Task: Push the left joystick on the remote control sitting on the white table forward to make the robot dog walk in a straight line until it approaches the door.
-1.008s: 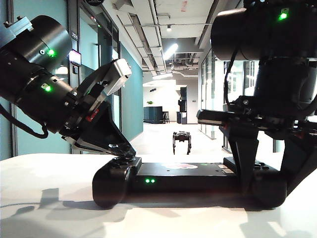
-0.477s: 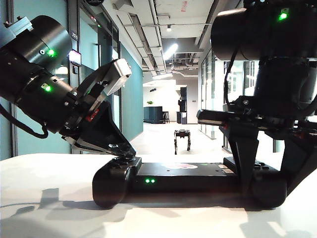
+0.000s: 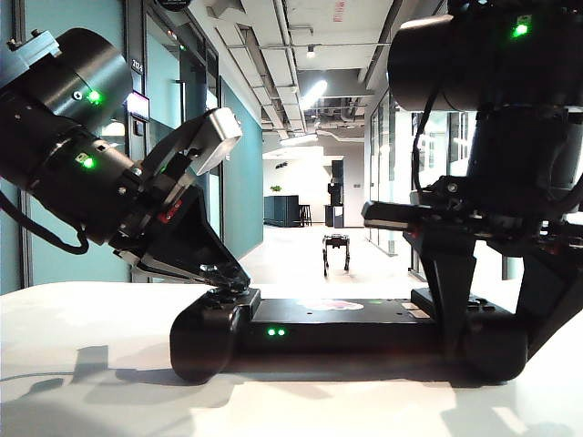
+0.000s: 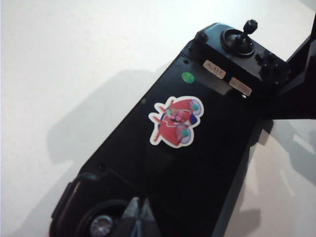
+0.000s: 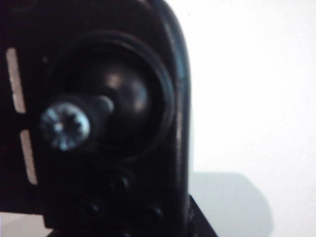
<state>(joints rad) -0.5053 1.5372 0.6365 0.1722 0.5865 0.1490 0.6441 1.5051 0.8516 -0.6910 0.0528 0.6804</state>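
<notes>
Left end effector (image 3: 228, 276): tips pinched narrow, you're pressing the short black left joystick (image 3: 225, 293)
Right end effector (image 3: 496, 300): fingers straddle the wide black remote control (image 3: 346, 339) on the white tabletop (image 3: 91, 382); grip unclear
Risk: tips slip off; the small black robot dog (image 3: 336, 251), down the corridor, veers

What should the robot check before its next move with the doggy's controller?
1. Left gripper on the left joystick: ok, its shut fingers sit right beside the knob.
2. Right gripper steadying the remote control: ok, its fingers flank the right end and seem clamped on it.
3. Remote control switched on: ok, the green lights glow.
4. Remote control lying flat on the white table: ok.
5. Robot dog standing upright in the hallway: ok.
6. Robot dog close to the door: cannot tell, no door shows clearly near it.
</notes>
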